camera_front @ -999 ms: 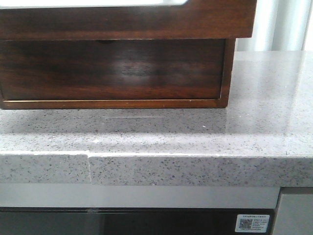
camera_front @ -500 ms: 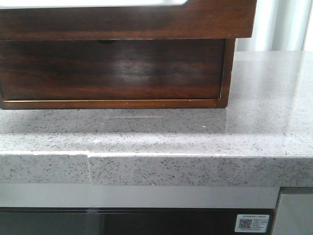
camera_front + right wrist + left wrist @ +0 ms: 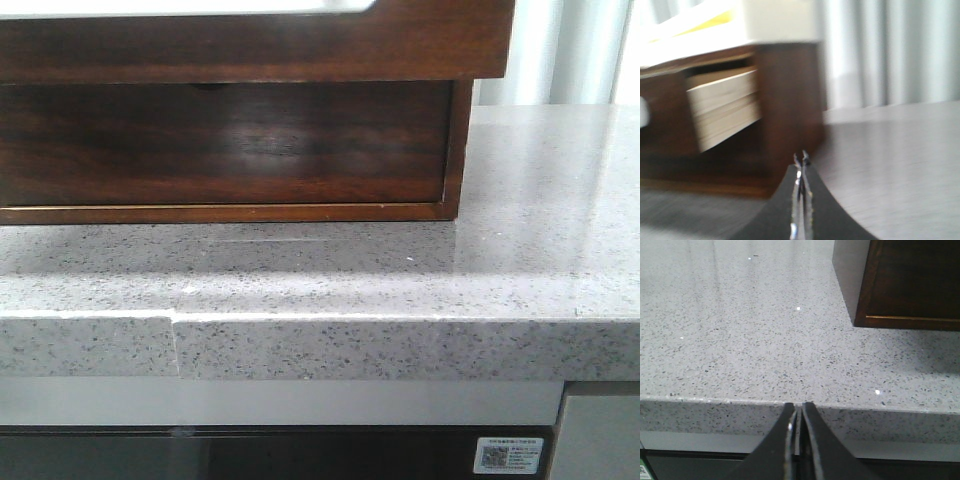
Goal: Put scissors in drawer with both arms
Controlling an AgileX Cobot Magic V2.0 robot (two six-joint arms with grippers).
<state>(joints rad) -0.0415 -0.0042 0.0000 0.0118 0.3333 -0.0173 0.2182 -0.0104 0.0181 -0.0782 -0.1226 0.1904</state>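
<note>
The scissors are not in view. The dark brown wooden box (image 3: 230, 150) stands on the speckled grey counter. A shallow drawer (image 3: 250, 45) with a plain low front and a white strip above it juts out over the box's lower front. In the blurred right wrist view a pale drawer side (image 3: 722, 107) sticks out of the box. My left gripper (image 3: 796, 407) is shut and empty at the counter's front edge, with the box corner (image 3: 905, 285) apart from it. My right gripper (image 3: 800, 159) is shut and empty above the counter beside the box.
The grey counter (image 3: 540, 230) has a seam in its front edge (image 3: 175, 340). Below it are a dark appliance front and a QR sticker (image 3: 510, 455). Pale curtains (image 3: 890, 50) hang behind the counter.
The whole front view has shifted a little to the left, box and counter seam alike. Nothing was taken hold of or let go.
</note>
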